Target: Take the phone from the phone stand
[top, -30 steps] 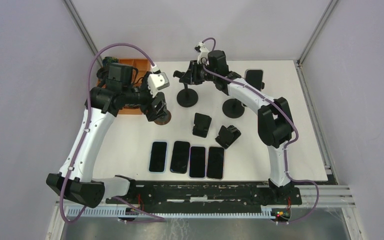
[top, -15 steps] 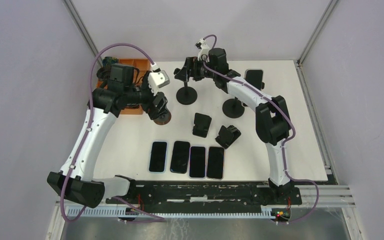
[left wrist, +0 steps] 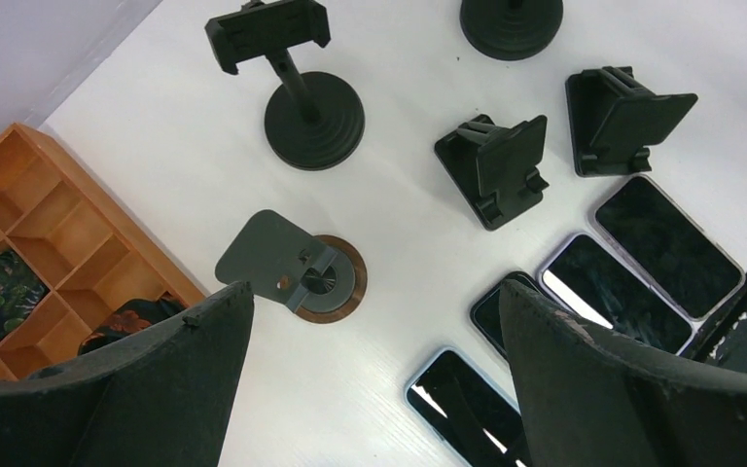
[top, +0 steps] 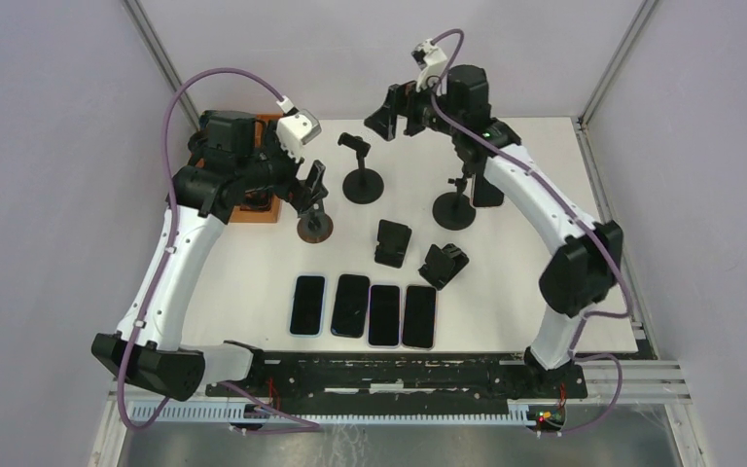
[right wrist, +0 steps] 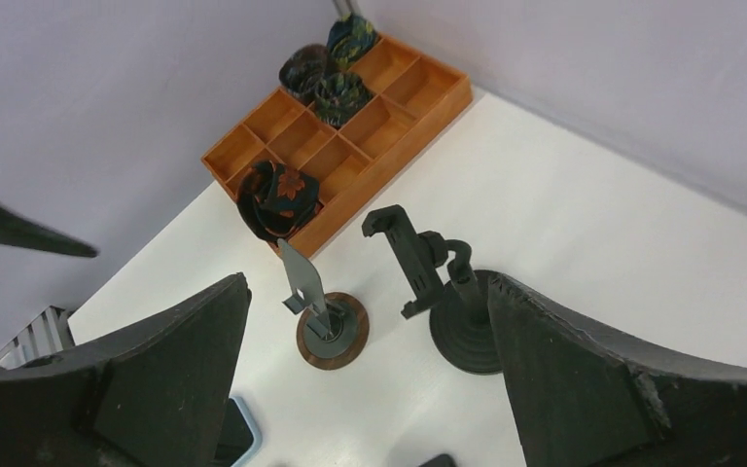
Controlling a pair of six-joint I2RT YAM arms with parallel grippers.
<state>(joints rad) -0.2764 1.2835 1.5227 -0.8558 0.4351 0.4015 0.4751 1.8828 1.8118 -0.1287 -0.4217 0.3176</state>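
left hand [left wrist: 374,297] is open, fingers spread wide, holding nothing. It hovers above the small grey plate stand on a round wood-ringed base [left wrist: 297,275], near the orange wooden compartment tray [left wrist: 49,233]. right hand [right wrist: 368,287] is open too, jaws wide with nothing between them, raised over the far edge of the white surface [top: 253,292] and facing the left side. Its camera sees the tray, the plate stand and the black clamp stand on a round black base [right wrist: 443,292]. Task item: the dark phone [top: 488,191] is at the far right of the surface, mostly hidden under the right forearm, just beside the black pole stand with a round base [top: 454,208]. Can't tell how it sits in its holder. Neither hand touches it, and both are well apart from it. Two black wedge-shaped desk stands [left wrist: 494,167] sit mid-surface, near each other. Four dark flat phones [top: 350,305] lie in a row near the arm bases, side by side, close together. The tray holds dark patterned cloth bundles [right wrist: 277,195] in some of its compartments, and one bundle sits at the tray's near corner, next to the plate stand.
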